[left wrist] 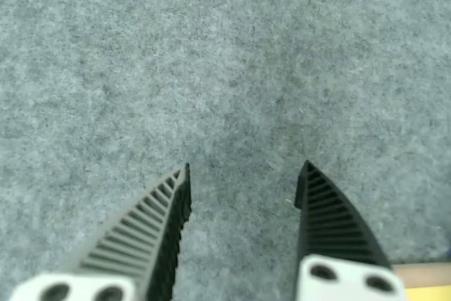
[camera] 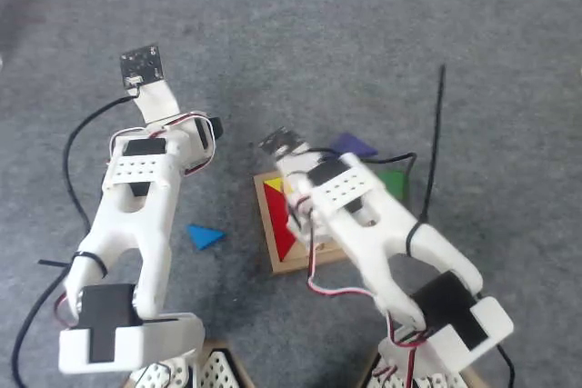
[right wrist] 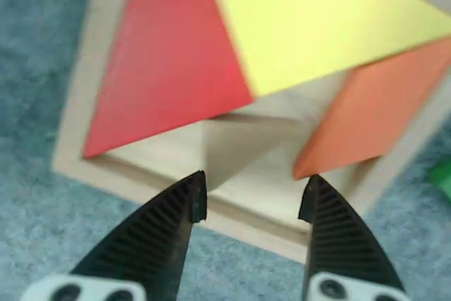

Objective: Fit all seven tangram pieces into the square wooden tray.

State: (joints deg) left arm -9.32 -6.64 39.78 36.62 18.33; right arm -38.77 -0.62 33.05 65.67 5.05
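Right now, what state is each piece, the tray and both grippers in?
tray: partly filled
red triangle: in tray
yellow triangle: in tray
orange piece: in tray
blue triangle: outside tray
purple piece: outside tray
green piece: outside tray
left gripper: open, empty
right gripper: open, above tray

The left arm (camera: 136,215) rises from its base at the near left and stretches straight toward the far side, with its wrist bent downward at the far end. The left gripper (left wrist: 246,168) points down, its two ribbed fingers (left wrist: 158,223) spread wide apart. The right arm (camera: 386,229) leans from its base at the near right toward the far left, ending near the middle. The right gripper (right wrist: 257,177) also faces down, jaws parted about as widely.
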